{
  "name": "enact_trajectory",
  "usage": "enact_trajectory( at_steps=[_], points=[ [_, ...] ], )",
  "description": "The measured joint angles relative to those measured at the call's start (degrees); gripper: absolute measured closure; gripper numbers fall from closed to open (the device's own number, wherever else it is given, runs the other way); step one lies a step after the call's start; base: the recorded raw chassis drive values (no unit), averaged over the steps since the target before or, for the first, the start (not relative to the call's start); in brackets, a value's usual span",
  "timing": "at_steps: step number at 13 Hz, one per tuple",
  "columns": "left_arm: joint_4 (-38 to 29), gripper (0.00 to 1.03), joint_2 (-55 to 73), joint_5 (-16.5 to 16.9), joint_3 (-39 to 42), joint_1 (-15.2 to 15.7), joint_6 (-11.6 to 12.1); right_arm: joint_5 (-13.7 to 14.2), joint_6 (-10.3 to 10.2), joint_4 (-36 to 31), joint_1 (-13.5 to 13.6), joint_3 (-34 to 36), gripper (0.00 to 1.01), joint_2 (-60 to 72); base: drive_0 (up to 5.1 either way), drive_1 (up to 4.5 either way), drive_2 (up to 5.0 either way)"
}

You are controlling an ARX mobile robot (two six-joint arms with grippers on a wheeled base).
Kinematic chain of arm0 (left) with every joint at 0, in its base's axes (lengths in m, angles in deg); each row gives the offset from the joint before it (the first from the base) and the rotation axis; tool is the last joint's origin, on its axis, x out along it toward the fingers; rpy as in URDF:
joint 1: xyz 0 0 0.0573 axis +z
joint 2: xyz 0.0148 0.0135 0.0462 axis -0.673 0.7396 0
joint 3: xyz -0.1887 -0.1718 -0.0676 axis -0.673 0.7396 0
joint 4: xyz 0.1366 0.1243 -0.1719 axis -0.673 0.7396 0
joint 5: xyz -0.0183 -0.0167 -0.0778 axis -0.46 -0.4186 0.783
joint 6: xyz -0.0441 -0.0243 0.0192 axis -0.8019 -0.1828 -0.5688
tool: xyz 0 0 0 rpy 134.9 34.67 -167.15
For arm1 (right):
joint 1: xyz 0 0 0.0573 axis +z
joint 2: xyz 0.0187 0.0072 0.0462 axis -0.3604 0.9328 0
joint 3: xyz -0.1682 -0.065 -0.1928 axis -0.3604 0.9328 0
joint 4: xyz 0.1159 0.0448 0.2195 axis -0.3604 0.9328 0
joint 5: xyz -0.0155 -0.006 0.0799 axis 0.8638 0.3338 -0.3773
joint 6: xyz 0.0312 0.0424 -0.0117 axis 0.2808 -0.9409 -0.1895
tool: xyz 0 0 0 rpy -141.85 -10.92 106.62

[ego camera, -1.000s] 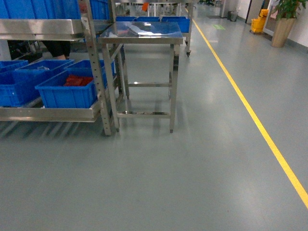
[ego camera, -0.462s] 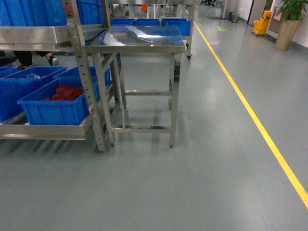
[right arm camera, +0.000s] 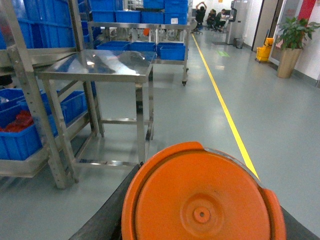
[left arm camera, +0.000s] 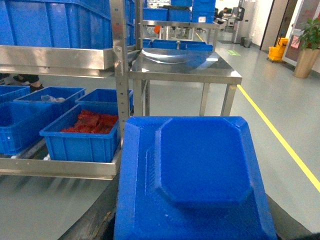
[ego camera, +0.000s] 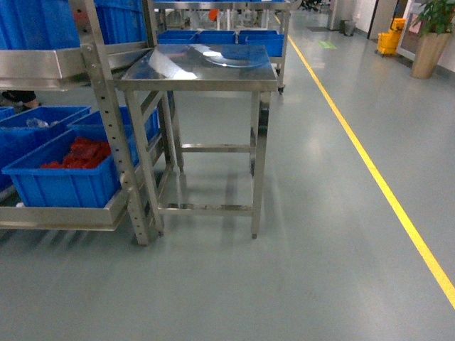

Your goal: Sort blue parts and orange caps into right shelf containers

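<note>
Two wrist views each show one task piece filling the lower frame, while the head view shows neither gripper.

In the left wrist view a blue part (left arm camera: 195,180) sits right up against the camera, a flat, chunky slab with clipped corners and a raised octagonal panel. It covers most of the left gripper, so I cannot tell how far the fingers are parted or whether they clasp it. Ahead and to the left of it a steel shelf rack (left arm camera: 120,75) carries blue crates on its lower tier; the nearest crate (left arm camera: 82,142) holds red pieces (left arm camera: 92,122). Straight ahead, beyond the part, stands a stainless steel table (left arm camera: 185,70), just beside the rack's upright post.

The head view has the same layout: the rack (ego camera: 106,135) on the left with the crate of red pieces (ego camera: 60,181), the table (ego camera: 199,78) touching or nearly touching the rack, then bare grey floor (ego camera: 320,234) crossed by a yellow line (ego camera: 377,185) on the right. A potted plant (ego camera: 434,35) and a yellow mop bucket (ego camera: 389,39) stand far off at upper right.

In the right wrist view an orange cap (right arm camera: 202,197), round with a small dimple at its centre, fills the foreground and hides most of the right gripper, so its opening cannot be judged. The table (right arm camera: 100,67) stands ahead and left of it, the yellow line (right arm camera: 225,110) ahead and slightly right.
</note>
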Motion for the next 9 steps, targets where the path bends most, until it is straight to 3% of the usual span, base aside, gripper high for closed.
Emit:
enact_trajectory(
  at_steps=[9],
  points=[
    [-0.11,0.59,0.0,-0.04,0.0,0.0,0.02,0.0,0.0,-0.24,0.0,0.0,0.56,0.0,0.1,4.37,-4.2]
  ],
)
